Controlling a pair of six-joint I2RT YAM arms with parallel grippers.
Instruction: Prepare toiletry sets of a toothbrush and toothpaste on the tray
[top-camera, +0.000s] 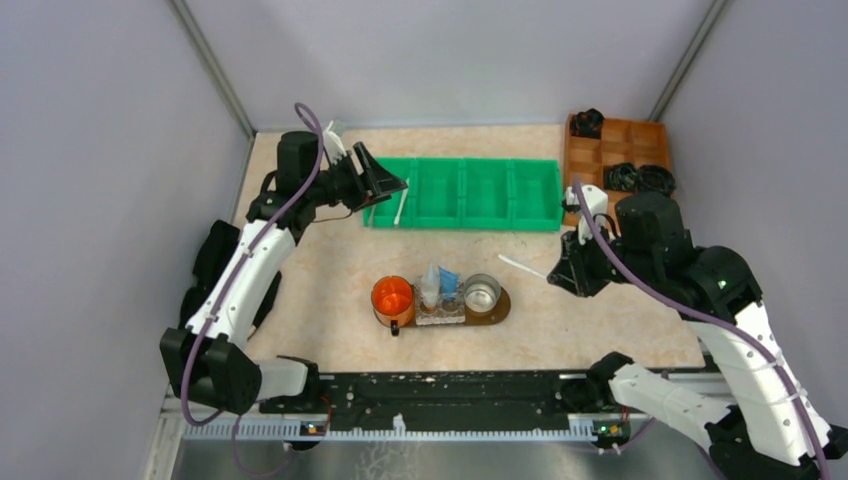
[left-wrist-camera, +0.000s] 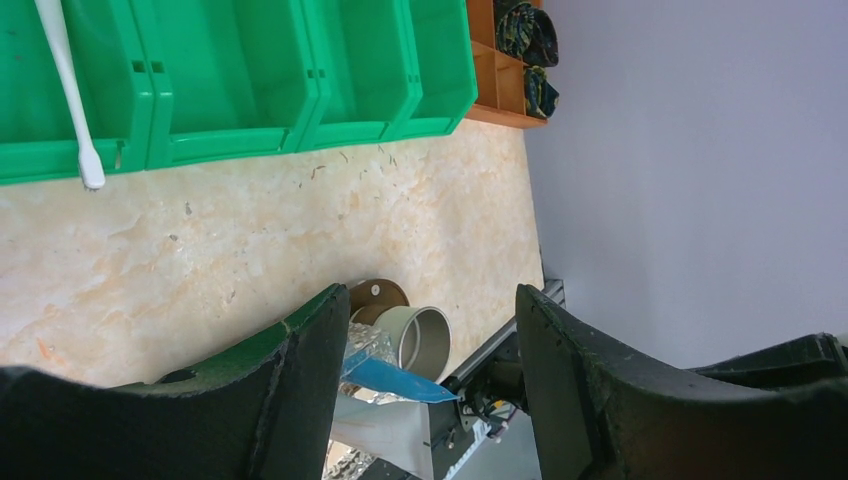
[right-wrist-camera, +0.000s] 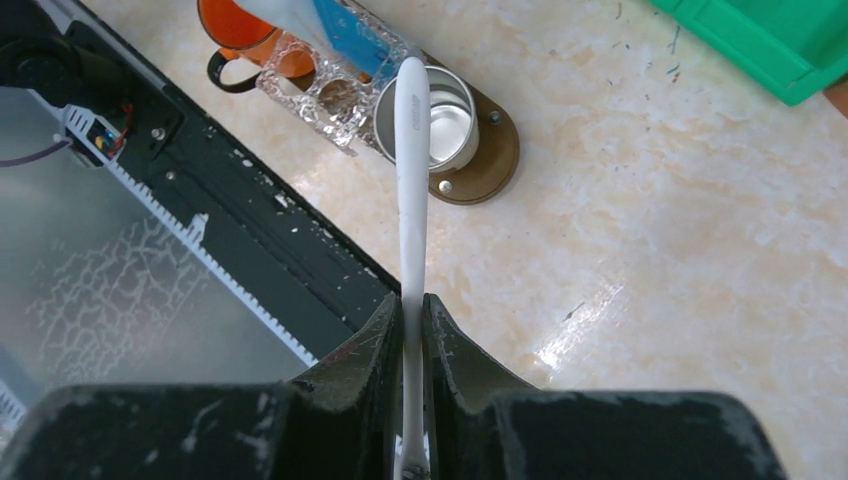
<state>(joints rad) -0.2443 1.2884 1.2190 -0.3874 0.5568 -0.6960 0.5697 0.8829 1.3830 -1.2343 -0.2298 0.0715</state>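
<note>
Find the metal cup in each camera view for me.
Top external: cup at centre, on the tray's right end.
Left wrist: cup bottom centre, beside the blue tube.
Right wrist: cup top centre, behind the toothbrush's handle end.
Shared landmark: the green bin, near the top of all three.

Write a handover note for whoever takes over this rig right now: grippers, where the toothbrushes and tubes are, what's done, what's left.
Left gripper: open, empty, by the green bin.
Right gripper: shut on a white toothbrush, pointing toward the metal cup, not yet on the tray.
Done: white tube and blue tube stand in the clear holder on the tray.
Second toothbrush leans in the bin's end compartment.
Left: both toothbrushes to the tray.
</note>
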